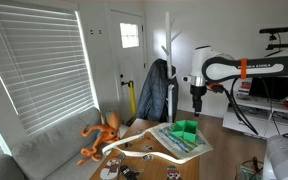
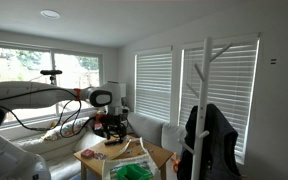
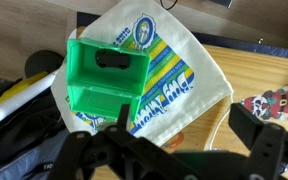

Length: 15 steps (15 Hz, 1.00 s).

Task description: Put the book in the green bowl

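The green bowl point(image 3: 102, 82) is a small bright green, box-like plastic container. It stands on a white cloth bag point(image 3: 179, 70) with blue and yellow print, and a dark item lies inside it. It shows in both exterior views point(image 1: 186, 130) point(image 2: 134, 172). A small flat thing with a red and black picture point(image 3: 274, 103) lies on the wood to the right; I cannot tell if it is the book. My gripper point(image 3: 174, 145) hangs open and empty above the bag, right of the bowl, and also shows in both exterior views point(image 1: 198, 100) point(image 2: 112, 126).
An orange octopus-like toy point(image 1: 102, 136) sits at the table's side by the grey sofa point(image 1: 44, 150). Small loose items point(image 1: 134, 156) lie on the wooden table point(image 1: 209, 160). A white coat rack with a dark jacket point(image 1: 156, 90) stands behind.
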### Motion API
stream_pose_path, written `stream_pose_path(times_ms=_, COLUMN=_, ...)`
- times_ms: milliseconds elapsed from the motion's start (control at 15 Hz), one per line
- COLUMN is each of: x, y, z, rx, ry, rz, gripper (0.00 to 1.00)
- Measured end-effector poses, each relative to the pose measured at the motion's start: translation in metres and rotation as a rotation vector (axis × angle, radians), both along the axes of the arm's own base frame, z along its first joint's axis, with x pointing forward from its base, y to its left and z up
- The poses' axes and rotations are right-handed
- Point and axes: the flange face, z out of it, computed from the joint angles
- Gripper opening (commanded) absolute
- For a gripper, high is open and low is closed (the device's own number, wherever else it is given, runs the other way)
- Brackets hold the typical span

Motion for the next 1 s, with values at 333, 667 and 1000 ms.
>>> stream_pose_path(times_ms=333, x=0.0, y=0.003, z=-0.002, rx=0.014, ry=0.009, rz=0.003, gripper=1.0)
stream_pose_path(times_ms=667, x=-0.007, y=0.094, z=-0.022, rx=0.112, ry=0.109, rz=0.162, gripper=1.0)
stream_pose_path(times_ms=1000, x=-0.042, y=0.218, z=-0.048, rx=0.042, ry=0.234, rz=0.33, gripper=1.0)
